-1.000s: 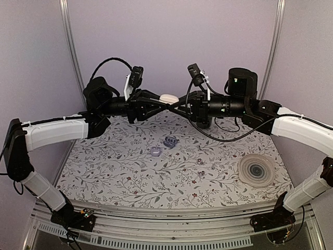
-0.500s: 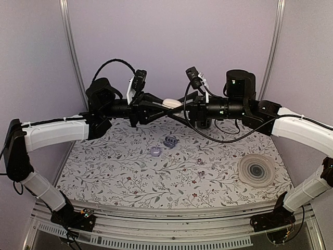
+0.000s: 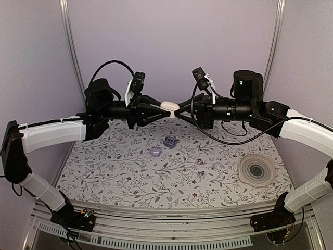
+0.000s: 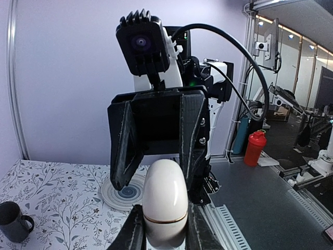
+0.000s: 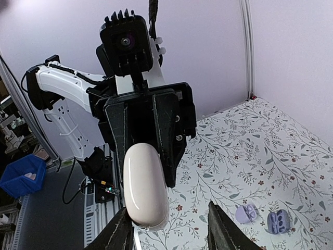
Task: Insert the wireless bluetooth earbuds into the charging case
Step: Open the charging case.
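The charging case [image 3: 169, 107] is a glossy pale oval pebble, closed, with a thin seam round it, held high above the table. My left gripper [image 3: 157, 108] is shut on its lower end; in the left wrist view the case [image 4: 165, 195] stands up between the fingers [image 4: 134, 232]. My right gripper [image 3: 180, 111] faces it, jaws open wide around the case's other end [image 5: 144, 185], which lies against one finger [image 5: 118, 234]. Two small lilac hair clips [image 3: 170, 141] [image 3: 156, 151] lie on the floral table; they also show in the right wrist view [image 5: 244, 213] [image 5: 277, 221].
A flat round disc with a spiral centre [image 3: 256, 169] lies at the right of the table [image 3: 130, 177]; it also shows in the left wrist view [image 4: 125, 190]. A dark mug [image 4: 13, 221] stands on the table in the left wrist view. Lilac walls enclose the back and sides.
The right gripper has opened wider, and the two grippers still meet at the case. The case sits slightly lower, still in the left gripper.
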`<state>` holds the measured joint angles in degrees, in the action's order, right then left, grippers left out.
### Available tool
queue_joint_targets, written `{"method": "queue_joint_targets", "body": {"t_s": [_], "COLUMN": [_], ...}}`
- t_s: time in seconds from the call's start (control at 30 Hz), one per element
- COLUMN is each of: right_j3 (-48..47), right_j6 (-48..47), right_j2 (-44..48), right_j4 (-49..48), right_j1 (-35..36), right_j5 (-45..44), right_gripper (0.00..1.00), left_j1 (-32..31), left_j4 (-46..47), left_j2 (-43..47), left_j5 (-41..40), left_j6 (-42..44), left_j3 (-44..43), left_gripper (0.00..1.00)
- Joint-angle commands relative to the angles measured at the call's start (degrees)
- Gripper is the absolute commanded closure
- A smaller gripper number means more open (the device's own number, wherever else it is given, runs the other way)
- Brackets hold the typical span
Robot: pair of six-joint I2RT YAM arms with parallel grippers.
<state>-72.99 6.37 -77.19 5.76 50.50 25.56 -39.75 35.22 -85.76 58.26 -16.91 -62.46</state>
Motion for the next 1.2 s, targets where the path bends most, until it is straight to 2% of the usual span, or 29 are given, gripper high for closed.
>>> {"method": "queue_joint_targets", "body": {"t_s": [0.0,0.07,0.5,0.67,0.77,0.97,1.17], "right_j3": [0.0,-0.3,-0.3,-0.4,-1.5,-4.6,-5.9], "right_j6": [-0.5,-0.7,0.3,1.1,2.9,9.9,18.3], "right_j2": [0.7,0.2,-0.6,-1.0,-1.4,-3.3,-5.0], "right_j4": [1.2,1.5,0.4,0.3,0.4,0.9,0.8], "right_j1": [0.0,0.0,0.0,0.1,0.0,-0.1,-0.8], "right_j5": [-1.1,-1.0,2.0,2.6,3.4,7.3,8.8], "right_gripper": [0.53,0.56,0.56,0.74,0.77,0.78,0.75], "left_j1": [0.2,-0.2,-0.5,-0.5,-1.0,-2.7,-5.5], "left_j4": [-0.3,-0.3,0.6,1.3,0.5,-1.8,-3.0], "left_j2": [-0.4,-0.7,-1.8,-1.8,-1.7,-0.2,3.0], "left_j5": [1.6,1.9,1.6,1.8,1.8,-0.5,-4.9], "left_j6": [0.4,0.4,-0.2,-0.3,1.2,5.8,11.9], "left_j3": [0.3,0.2,0.3,0.4,0.4,1.2,3.2], "left_gripper": [1.0,1.0,1.0,1.0,1.0,1.0,1.0]}}
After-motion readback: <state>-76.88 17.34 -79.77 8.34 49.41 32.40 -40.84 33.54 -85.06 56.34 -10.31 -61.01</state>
